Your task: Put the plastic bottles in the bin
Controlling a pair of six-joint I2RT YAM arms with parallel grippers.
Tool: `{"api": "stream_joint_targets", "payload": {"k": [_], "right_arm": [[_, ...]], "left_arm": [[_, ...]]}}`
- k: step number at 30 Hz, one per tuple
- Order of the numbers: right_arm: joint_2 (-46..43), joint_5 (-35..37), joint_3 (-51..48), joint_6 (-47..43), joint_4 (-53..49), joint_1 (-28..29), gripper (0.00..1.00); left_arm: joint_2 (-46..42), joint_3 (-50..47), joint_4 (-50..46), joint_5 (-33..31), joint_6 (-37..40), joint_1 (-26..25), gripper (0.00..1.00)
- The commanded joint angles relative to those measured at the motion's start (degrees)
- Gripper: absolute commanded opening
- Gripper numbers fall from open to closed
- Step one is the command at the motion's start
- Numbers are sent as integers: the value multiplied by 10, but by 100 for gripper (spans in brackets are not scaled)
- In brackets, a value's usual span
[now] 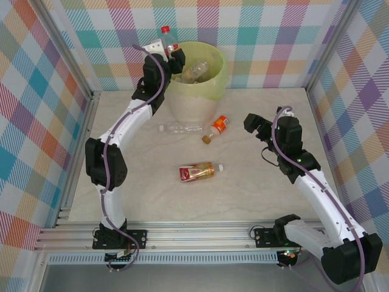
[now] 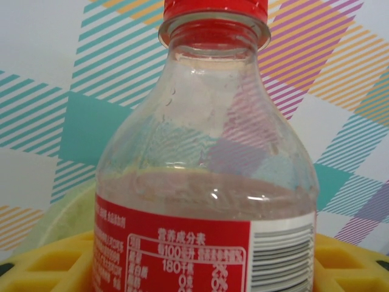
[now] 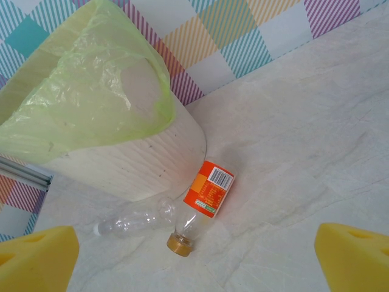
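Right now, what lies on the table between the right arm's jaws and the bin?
Two bottles: an orange-labelled bottle and a clear bottle, lying by the bin, in the right wrist view.

Pale marbled table (image 1: 243, 198), cream bin (image 1: 194, 103), clear bottle (image 1: 180, 128), orange-label bottle (image 1: 218, 126), red-label bottle (image 1: 197, 173)

The table top (image 1: 243, 201) is a pale cream surface with faint marble veining. 3 walls close it in: the back wall (image 1: 273, 36), the left wall (image 1: 30, 121) and the right wall (image 1: 368, 109). All 3 carry the same plaid of teal, orange, purple, yellow and white diagonal stripes. 2 slanted silver uprights stand at the back corners, the left post (image 1: 65, 52) and the right post (image 1: 334, 45). A ridged aluminium rail (image 1: 200, 234) runs along the near edge, with a flat grey strip (image 1: 200, 277) below it.
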Motion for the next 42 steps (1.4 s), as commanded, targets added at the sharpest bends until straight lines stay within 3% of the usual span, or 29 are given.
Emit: {"api": "stream_joint_targets", "payload": {"k": [1, 4, 7, 12, 19, 23, 24, 28, 37, 42], "right_arm": [[-5, -1, -8, 1, -5, -2, 100], [-1, -3, -6, 1, -5, -3, 100], [2, -6, -3, 3, -4, -3, 100], [6, -4, -4, 4, -4, -2, 100], [15, -6, -4, 3, -1, -2, 100], [22, -9, -3, 4, 3, -2, 100], [24, -10, -3, 4, 2, -3, 100], [27, -11, -3, 1, 2, -3, 100], [65, -12, -7, -16, 6, -3, 100], [107, -36, 5, -23, -1, -3, 100]], "left_arm": [[24, 58, -67, -5, -9, 2, 44], [64, 136, -146, -1, -16, 3, 52], [98, 210, -217, -8, -17, 3, 67], [141, 297, -301, -15, -15, 3, 84], [220, 475, -428, -19, 17, -6, 93], [318, 694, -538, -14, 33, -17, 99], [322, 709, -547, -12, 28, -17, 100], [304, 690, -543, 6, 20, -18, 100], [197, 532, -513, 65, -8, -11, 100], [118, 420, -475, 132, -29, -12, 100]]}}
